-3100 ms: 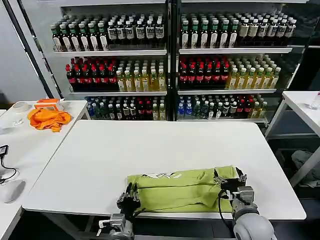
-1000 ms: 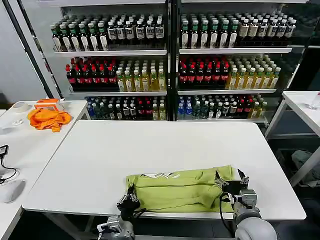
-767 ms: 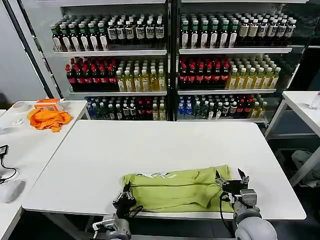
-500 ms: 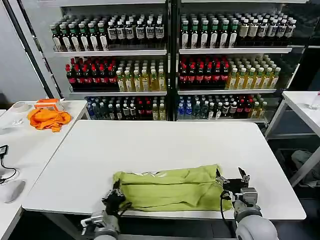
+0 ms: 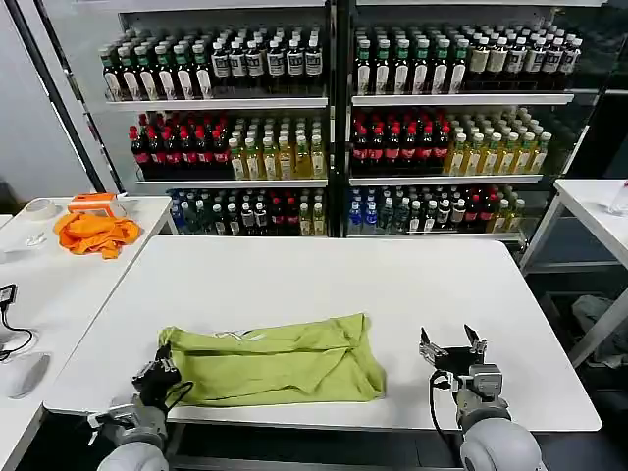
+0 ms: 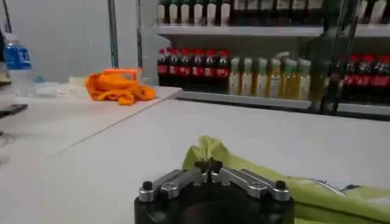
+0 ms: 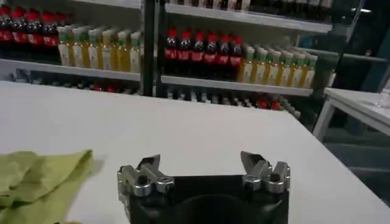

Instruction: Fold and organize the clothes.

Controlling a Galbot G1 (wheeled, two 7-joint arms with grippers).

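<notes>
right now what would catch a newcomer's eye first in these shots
The lime T-shirt lies folded into a long band near the front edge of the white table, bright against it. The left claw is shut on its left end, while the right claw hovers open over bare table off the shirt's right end. Behind, shelves of bottles fill the back wall, and an orange cloth sits on the side table at left.

Right gripper [image 7: 203, 165] fingers spread wide, nothing between them, hovering over the white table [image 7: 183, 122]. Lime T-shirt [image 7: 38, 182] edge lies crumpled on the table, off to one side of the gripper, apart from the fingers. Behind: shelves [image 7: 231, 85] of bottles [image 7: 201, 59], red and yellow-green caps. Another white table [image 7: 359, 106] beyond the near one's edge.
</notes>
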